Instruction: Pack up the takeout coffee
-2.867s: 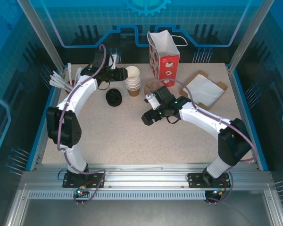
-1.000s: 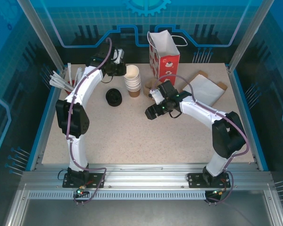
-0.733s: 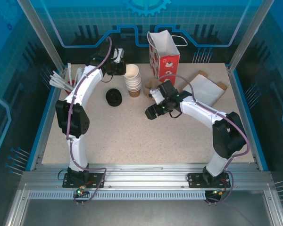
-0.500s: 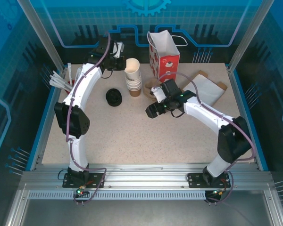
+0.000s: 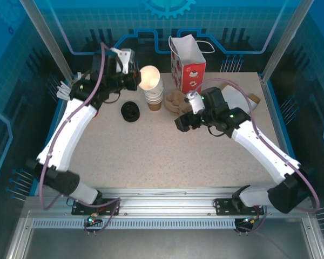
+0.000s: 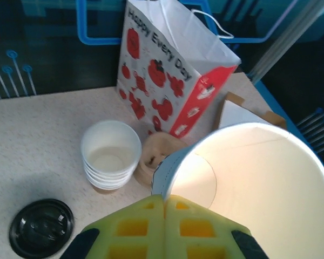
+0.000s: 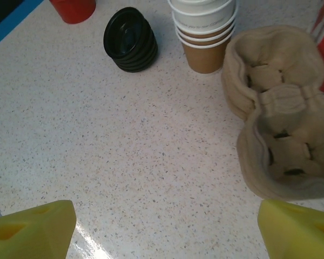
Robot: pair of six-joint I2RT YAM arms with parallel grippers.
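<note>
Left claw (image 6: 164, 202): fingers pressed together on the rim wall of the paper cup (image 6: 248, 194). It looks as though one finger is inside the wall and one outside.
Right claw (image 7: 164, 232): jaws spread wide, holding nothing, over bare table.
Cup location: in the left claw's grip and just to the right of its fingers in the left wrist view. It hangs over the stack of cups (image 5: 153, 97), clear of it.
Cup condition: no lid fitted and nothing visible inside.
Cup axis: the mouth faces back towards the left wrist and the base points away, so the long axis runs roughly along the claw's reach. In the top view the mouth is tipped up off vertical.
Handling (judged): very light. The thin paper wall is soft at an unlidded rim and will go oval under a hard pinch. Its smooth surface may slip.
Hold point (judged): a rim pinch is enough while the cup is empty. Once lidded, grip across the body below the lid.
Lids (image 5: 130, 111): black stack on the table, below and left of the left claw.
Carrier (image 7: 281, 135): pulp tray ahead and to the right of the right claw.
Bag (image 6: 173, 70): upright, beyond the left claw.
</note>
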